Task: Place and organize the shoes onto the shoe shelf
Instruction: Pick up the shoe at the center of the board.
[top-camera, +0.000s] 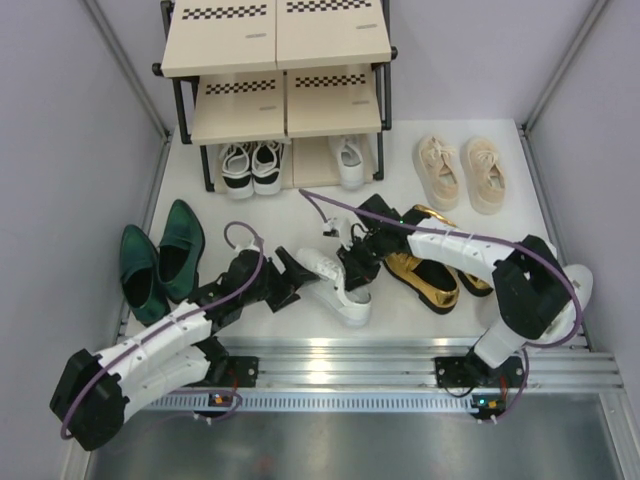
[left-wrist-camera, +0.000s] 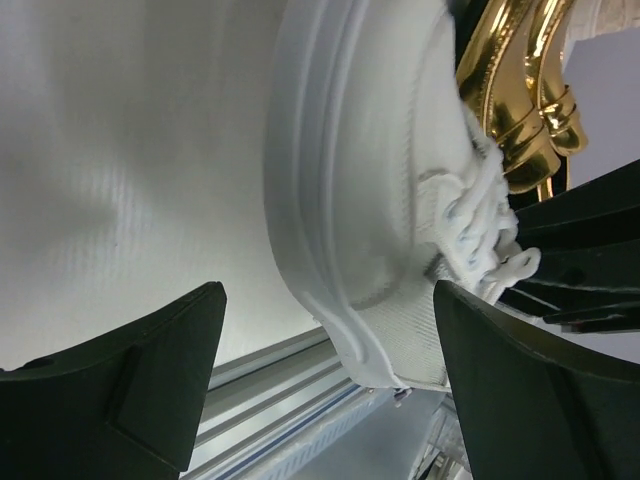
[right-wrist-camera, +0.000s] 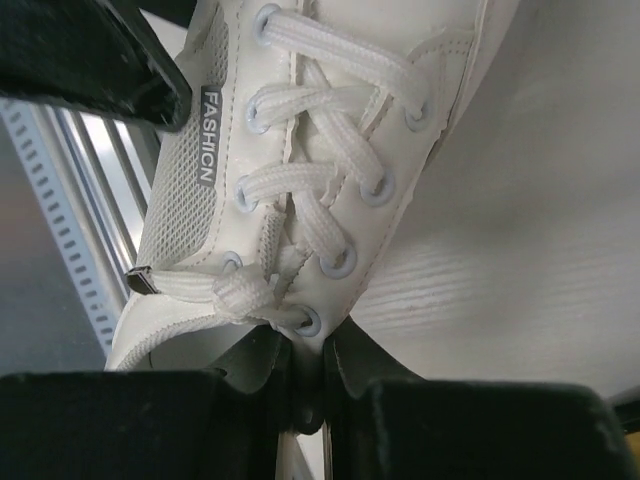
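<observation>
Shoe (top-camera: 338, 290) w/ laces pinched at the tongue by my R gripper (right-wrist-camera: 305, 388) for lifting to shelf (top-camera: 275, 40); L gripper (left-wrist-camera: 328, 295) spread wide round it, prob steadying

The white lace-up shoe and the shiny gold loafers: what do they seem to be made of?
The white lace-up shoe looks like smooth matte leather or imitation leather with stitched seams; its grey side panel shows a fine woven mesh, and the flat laces look textile. The shiny gold loafers look like metallic-coated synthetic leather, judging by mirror-like highlights; this is uncertain.
</observation>
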